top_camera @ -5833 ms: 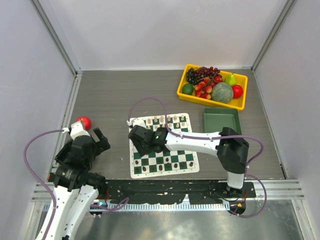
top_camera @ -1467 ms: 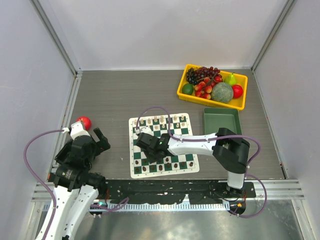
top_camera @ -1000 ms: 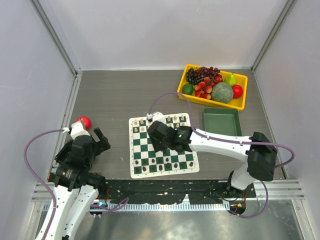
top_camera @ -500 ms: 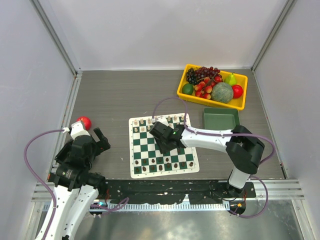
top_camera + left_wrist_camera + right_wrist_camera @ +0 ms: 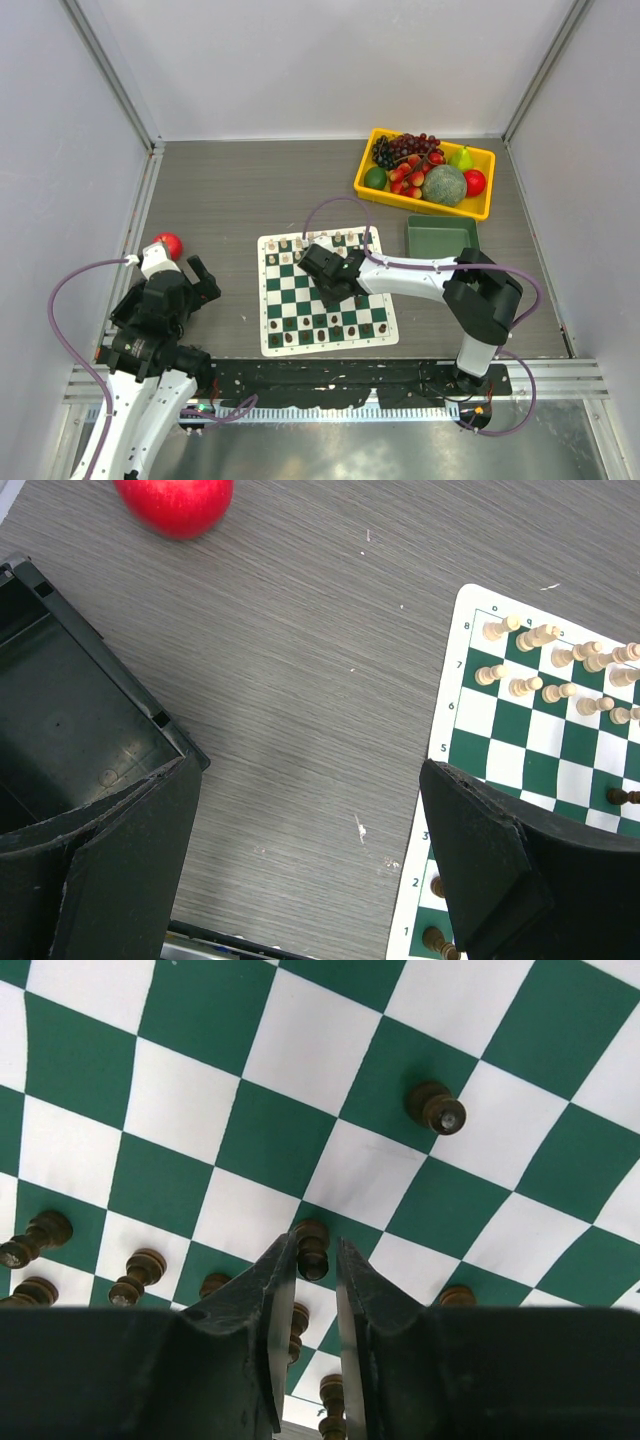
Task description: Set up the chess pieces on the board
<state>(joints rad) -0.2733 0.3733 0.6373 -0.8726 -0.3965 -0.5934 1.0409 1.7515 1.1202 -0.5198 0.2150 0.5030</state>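
The board has green and white checks. Cream pieces stand at 12 o'clock, brown pieces at 6. The apple is red.

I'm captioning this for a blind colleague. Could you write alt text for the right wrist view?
Seen from close above, the right gripper is open, with a dark brown chess piece between its fingertips standing on the green and white board. A lone dark piece stands farther off, and several other dark pieces cluster beside the fingers at the bottom of the picture.
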